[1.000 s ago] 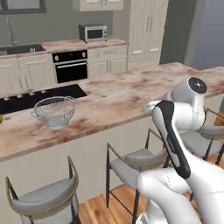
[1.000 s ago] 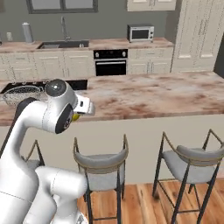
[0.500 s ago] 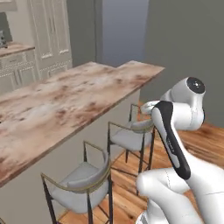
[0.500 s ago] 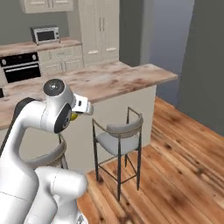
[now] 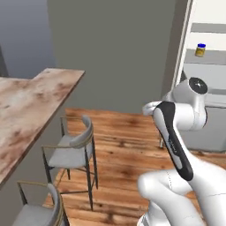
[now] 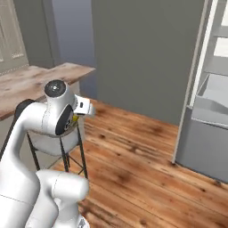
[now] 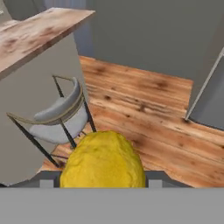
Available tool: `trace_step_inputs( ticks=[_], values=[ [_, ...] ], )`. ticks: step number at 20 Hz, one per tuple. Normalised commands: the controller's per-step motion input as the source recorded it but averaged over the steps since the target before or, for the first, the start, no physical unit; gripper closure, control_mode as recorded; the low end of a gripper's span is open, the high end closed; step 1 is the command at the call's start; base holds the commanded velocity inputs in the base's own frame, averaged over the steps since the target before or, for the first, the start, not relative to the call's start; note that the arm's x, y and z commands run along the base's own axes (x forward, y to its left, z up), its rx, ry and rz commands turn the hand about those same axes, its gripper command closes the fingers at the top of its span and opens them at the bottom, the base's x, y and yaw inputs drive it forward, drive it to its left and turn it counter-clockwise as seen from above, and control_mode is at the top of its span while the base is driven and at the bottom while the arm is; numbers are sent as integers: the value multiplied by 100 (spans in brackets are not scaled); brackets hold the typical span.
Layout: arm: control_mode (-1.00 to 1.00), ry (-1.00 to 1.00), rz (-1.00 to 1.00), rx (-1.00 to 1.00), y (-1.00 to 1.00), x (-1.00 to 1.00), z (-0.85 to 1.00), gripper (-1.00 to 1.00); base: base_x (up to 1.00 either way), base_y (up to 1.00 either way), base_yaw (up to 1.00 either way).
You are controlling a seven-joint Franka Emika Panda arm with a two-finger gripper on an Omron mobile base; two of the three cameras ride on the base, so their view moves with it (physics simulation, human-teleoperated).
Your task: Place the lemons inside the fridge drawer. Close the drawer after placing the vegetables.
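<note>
A lemon [image 7: 103,160] is seen right up against the hand camera, bright yellow and bumpy, held in the fingers, which are closed on its sides; the tips themselves are hidden behind the fruit. In the right base view a sliver of yellow is glimpsed just under the wrist. Only one lemon can be made out here.

Handling-wise, it's judged to be light, firm and not fragile, but the roundish shape means it could roll or twist if gripped off-centre, so a hold across the widest middle is best, which looks like what's been done. The pebbly skin should give decent grip.

The fridge [image 6: 209,67] is seen open at the right, with the fridge drawer [image 6: 209,103] pulled out below the shelves; its inside can't be seen from here, so whatever's in it can't be told. A blue-lidded yellow jar [image 5: 201,50] is parked on an upper shelf. The kitchen island [image 5: 26,110] with its stools [image 5: 73,148] is off to the left, well apart from the fridge.
</note>
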Motion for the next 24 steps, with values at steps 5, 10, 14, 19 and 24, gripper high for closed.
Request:
trace_step_inputs(
  ticks=[5,10,14,19,24],
  values=[
    [100,0,0,0,0,0,0,100,60,-6,-52],
    [100,0,0,0,0,0,0,100,99,-19,-26],
    [100,0,0,0,0,0,0,100,97,-31,-21],
    [100,0,0,0,0,0,0,100,86,-55,-17],
    [100,0,0,0,0,0,0,100,69,-66,-15]
  ],
)
